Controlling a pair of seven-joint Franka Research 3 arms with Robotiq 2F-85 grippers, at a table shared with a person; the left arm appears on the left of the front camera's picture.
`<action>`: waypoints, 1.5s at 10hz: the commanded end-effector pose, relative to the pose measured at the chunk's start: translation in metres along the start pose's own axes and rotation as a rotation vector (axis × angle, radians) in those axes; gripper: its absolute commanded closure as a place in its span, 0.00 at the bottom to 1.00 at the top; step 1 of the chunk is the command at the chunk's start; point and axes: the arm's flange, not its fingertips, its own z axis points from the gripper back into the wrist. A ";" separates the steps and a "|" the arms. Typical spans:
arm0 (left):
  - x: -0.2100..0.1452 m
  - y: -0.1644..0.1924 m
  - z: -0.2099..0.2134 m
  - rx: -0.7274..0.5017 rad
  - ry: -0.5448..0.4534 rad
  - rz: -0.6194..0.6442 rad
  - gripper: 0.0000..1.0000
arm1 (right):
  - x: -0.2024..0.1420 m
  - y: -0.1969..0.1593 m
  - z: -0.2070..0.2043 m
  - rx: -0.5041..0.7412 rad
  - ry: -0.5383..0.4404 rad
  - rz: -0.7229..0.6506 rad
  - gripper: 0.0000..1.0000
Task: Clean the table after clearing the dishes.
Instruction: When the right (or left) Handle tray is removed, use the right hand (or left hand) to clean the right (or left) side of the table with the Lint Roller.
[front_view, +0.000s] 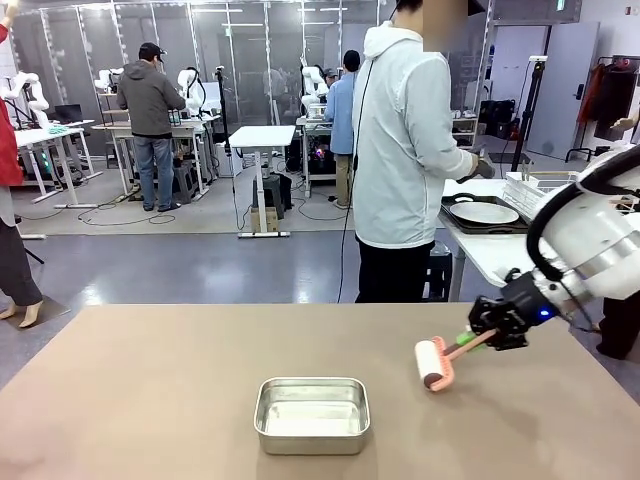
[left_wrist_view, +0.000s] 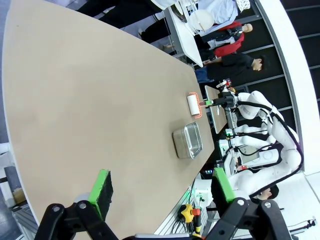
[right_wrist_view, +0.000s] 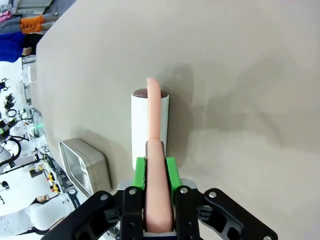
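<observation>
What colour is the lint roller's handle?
Salmon pink; the handle shows best in the right wrist view.

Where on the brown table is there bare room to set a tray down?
The whole left half of the table, from its left edge to the steel pan, is bare. So is the far strip between the pan and the far edge. The right side is crowded: the right gripper holds a lint roller there, right of the pan.
</observation>
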 end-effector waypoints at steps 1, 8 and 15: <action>-0.001 -0.002 0.003 0.003 -0.001 -0.014 0.00 | 0.007 -0.046 0.016 -0.180 0.003 0.023 0.79; -0.001 -0.002 0.003 0.003 -0.001 -0.014 0.00 | 0.015 -0.082 0.088 -0.667 0.003 -0.121 0.79; -0.001 -0.002 0.003 0.003 -0.001 -0.014 0.00 | -0.002 0.005 0.158 -0.718 -0.092 0.015 0.79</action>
